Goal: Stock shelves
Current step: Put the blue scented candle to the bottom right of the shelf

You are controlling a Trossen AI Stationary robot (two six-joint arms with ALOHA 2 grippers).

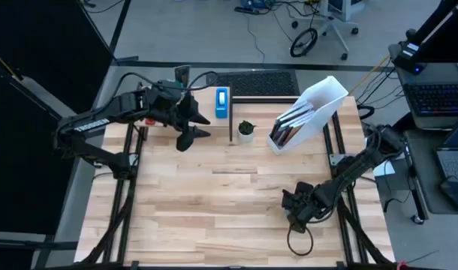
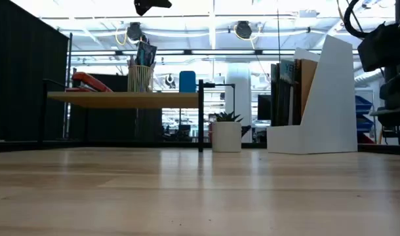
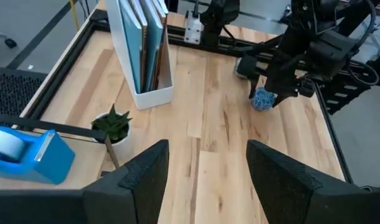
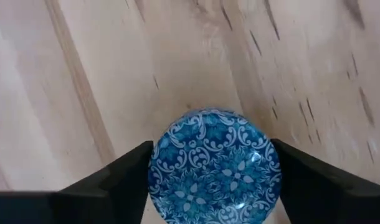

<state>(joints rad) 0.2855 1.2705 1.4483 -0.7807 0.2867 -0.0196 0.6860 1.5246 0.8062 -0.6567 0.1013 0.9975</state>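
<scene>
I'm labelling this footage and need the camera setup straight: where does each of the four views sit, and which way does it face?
High view: overhead, looking straight down at the tabletop; both arms show.
Low view: table height, looking level at the plank shelf and white file holder.
Left wrist view: above the shelf, facing the right gripper; own left gripper open.
Right wrist view: close over a blue patterned disc between its fingers.
Both wrist views share the disc.

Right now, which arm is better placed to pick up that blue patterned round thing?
The right. The right gripper is open astride the blue patterned paperweight; the left gripper hovers open near the shelf.
</scene>
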